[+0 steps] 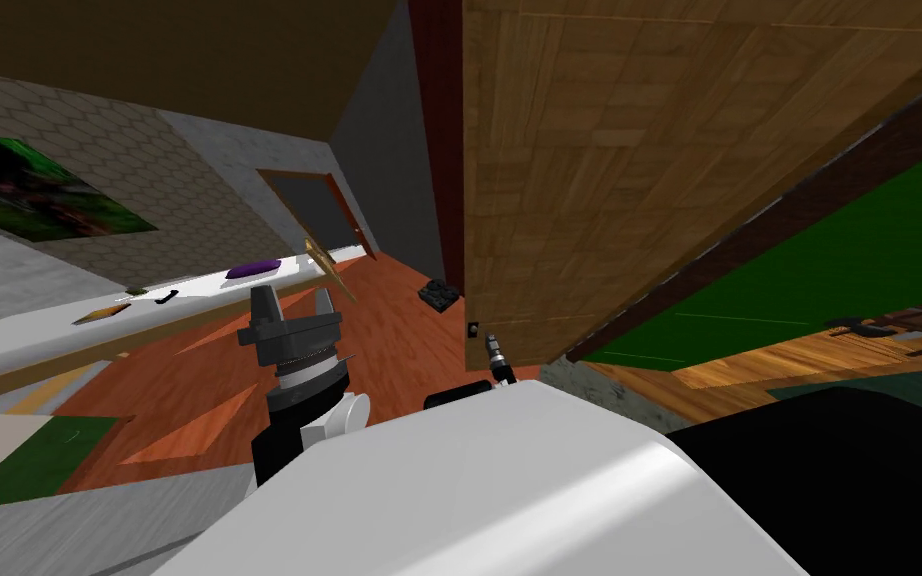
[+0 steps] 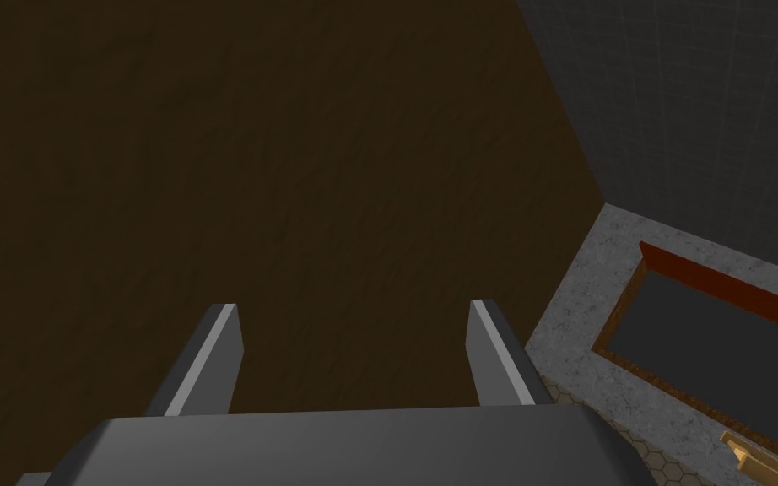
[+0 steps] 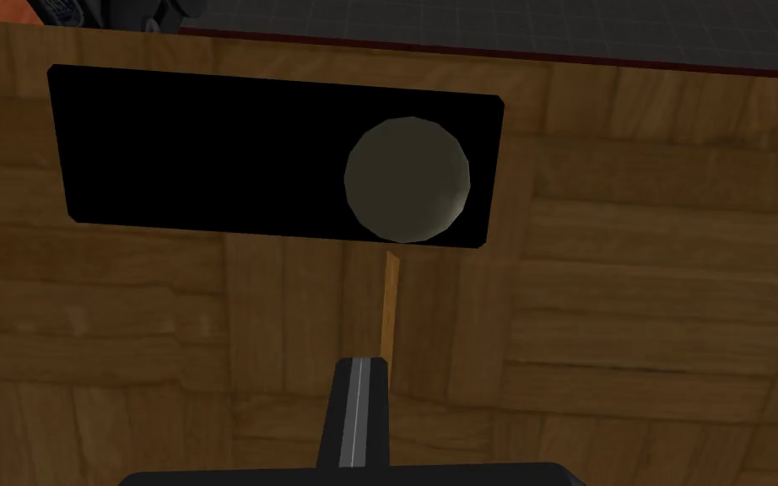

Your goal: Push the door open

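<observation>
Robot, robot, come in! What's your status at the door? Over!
Left gripper open, raised off to the side. Right gripper shut, aimed at wooden door, near its round knob. Small dark thing on floor by door's edge.

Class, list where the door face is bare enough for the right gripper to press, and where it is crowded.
Free: door wood beneath the black plate, around the right gripper, and past the knob. Crowded: plate and knob.

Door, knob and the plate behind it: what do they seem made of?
Door: wood, matt, going by the grain and parquet-like blocks. Knob: dull grey ball with a faint sheen at one edge, possibly metal; not certain. Plate: flat black, no texture or shine, so its material stays open.
</observation>
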`<state>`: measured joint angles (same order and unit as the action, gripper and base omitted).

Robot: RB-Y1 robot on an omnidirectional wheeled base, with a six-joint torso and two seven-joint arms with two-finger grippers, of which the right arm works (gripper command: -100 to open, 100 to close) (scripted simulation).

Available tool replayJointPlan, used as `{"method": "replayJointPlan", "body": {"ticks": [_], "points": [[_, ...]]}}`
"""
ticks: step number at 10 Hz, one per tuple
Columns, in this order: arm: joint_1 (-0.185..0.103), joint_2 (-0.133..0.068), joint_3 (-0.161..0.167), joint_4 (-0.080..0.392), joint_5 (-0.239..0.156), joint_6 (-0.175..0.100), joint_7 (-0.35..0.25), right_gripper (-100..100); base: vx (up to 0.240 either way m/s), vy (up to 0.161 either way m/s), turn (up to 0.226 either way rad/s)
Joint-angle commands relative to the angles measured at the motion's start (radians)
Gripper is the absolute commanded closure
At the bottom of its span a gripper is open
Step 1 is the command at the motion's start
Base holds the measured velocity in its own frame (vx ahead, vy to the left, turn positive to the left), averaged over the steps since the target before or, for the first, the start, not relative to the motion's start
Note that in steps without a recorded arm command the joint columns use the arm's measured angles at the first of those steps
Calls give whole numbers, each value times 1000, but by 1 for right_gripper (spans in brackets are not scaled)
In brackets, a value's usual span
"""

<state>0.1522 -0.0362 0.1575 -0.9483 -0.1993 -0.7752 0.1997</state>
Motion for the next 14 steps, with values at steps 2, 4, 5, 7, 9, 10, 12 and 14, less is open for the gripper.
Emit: {"method": "replayJointPlan", "body": {"ticks": [2, 4, 5, 7, 9, 10, 12, 14], "points": [[-40, -17, 50, 42, -34, -8, 13, -100, -92, -66, -162], [-76, -26, 94, 78, -66, -13, 23, -100, -110, -74, -213], [-96, -28, 118, 98, -83, -16, 29, -100, -103, -55, -239], [-126, -27, 155, 128, -110, -21, 37, -100, -54, -33, -127], [-157, -22, 193, 158, -136, -26, 46, -100, -48, -23, -197], [-177, -15, 217, 177, -154, -29, 51, -100, -72, -26, -227], [-206, -3, 252, 206, -179, -34, 59, -100, -85, -20, -163], [-240, 19, 294, 240, -209, -39, 69, -100, -100, 20, -205]]}}
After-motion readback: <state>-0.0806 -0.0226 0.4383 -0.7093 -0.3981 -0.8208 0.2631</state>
